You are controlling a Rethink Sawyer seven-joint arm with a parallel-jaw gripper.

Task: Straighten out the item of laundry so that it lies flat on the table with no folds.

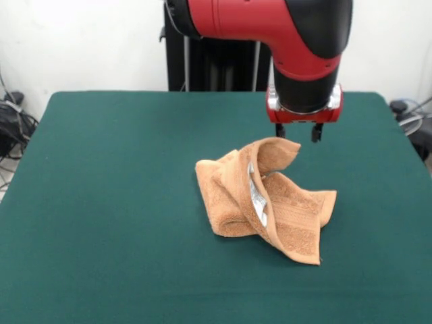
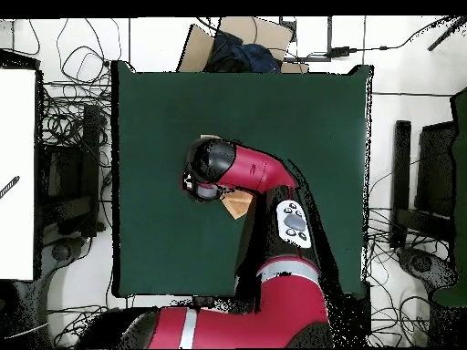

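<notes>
The light orange-brown towel (image 1: 263, 199) lies crumpled right of the middle of the dark green table (image 1: 101, 202). It is folded over itself, one corner stands up, and a white label shows in the fold. My gripper (image 1: 298, 133) hangs just above and behind that raised corner, with its two fingertips apart and nothing between them. In the overhead view my arm covers the gripper and most of the towel; only a small tan piece of the towel (image 2: 239, 203) shows on the table (image 2: 301, 118).
The black pedestal (image 1: 209, 67) stands at the table's far side. Cables (image 1: 13, 121) lie off the left edge. In the overhead view a cardboard box (image 2: 228, 41) sits beyond one table edge and a white panel (image 2: 16, 173) at the left.
</notes>
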